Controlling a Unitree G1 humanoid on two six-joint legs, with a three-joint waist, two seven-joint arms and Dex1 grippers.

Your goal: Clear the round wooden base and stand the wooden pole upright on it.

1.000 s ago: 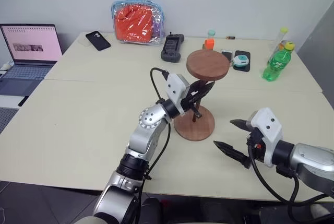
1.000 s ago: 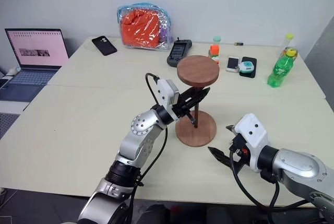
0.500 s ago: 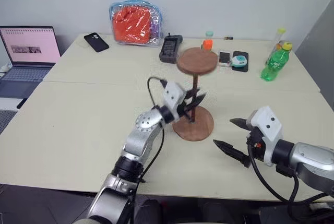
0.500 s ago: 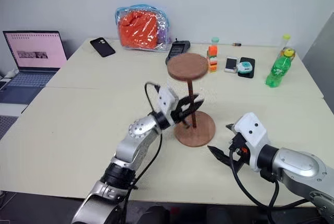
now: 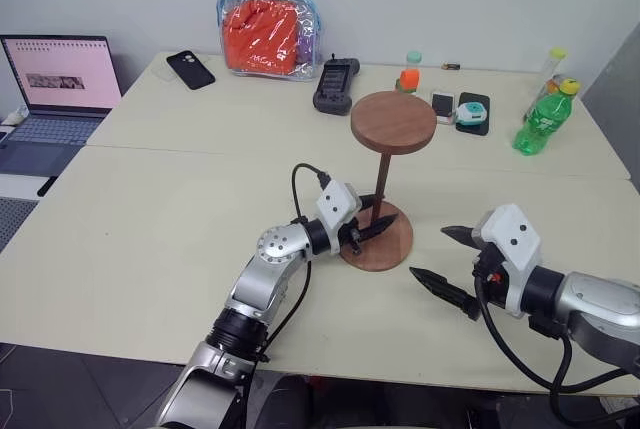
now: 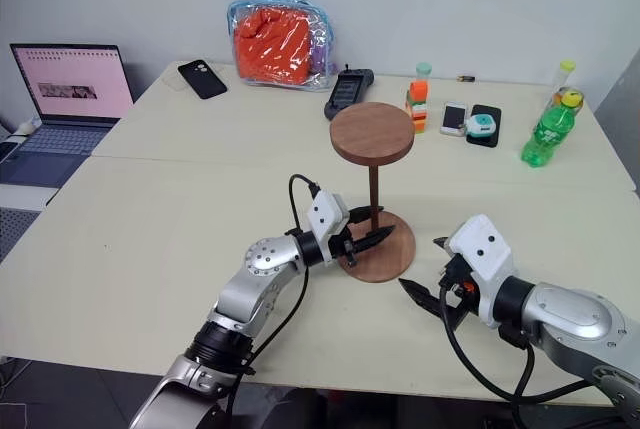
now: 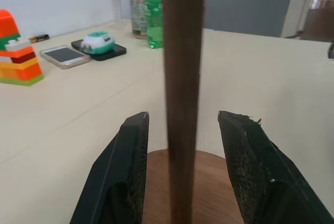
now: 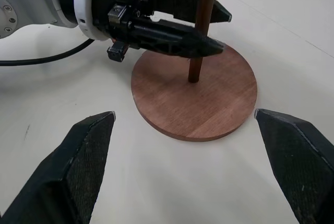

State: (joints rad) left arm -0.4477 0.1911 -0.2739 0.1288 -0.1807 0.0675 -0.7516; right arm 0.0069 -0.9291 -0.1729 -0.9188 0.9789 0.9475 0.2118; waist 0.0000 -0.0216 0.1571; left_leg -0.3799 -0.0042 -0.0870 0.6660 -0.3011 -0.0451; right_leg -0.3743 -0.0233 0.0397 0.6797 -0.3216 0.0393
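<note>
A: Where's the pole (image 5: 383, 185)?
B: Upright on the base (image 8: 194, 92), between the left hand's (image 7: 182, 125) spread fingers, untouched; the wrist view cuts off its top.
A: The right hand (image 5: 442, 261)?
B: Open, empty, to the right of the base, above the worktop (image 5: 160, 209).

a cream table (image 5: 150, 209) carries an open laptop (image 5: 52, 89) at its left edge, a black phone (image 5: 190, 70) and a clear bag of orange cloth (image 5: 265, 33) at the back, a black handset (image 5: 333, 85), stacked toy blocks (image 5: 410, 73), two more phones (image 5: 458, 107) and a green bottle (image 5: 543, 119) on the right.
</note>
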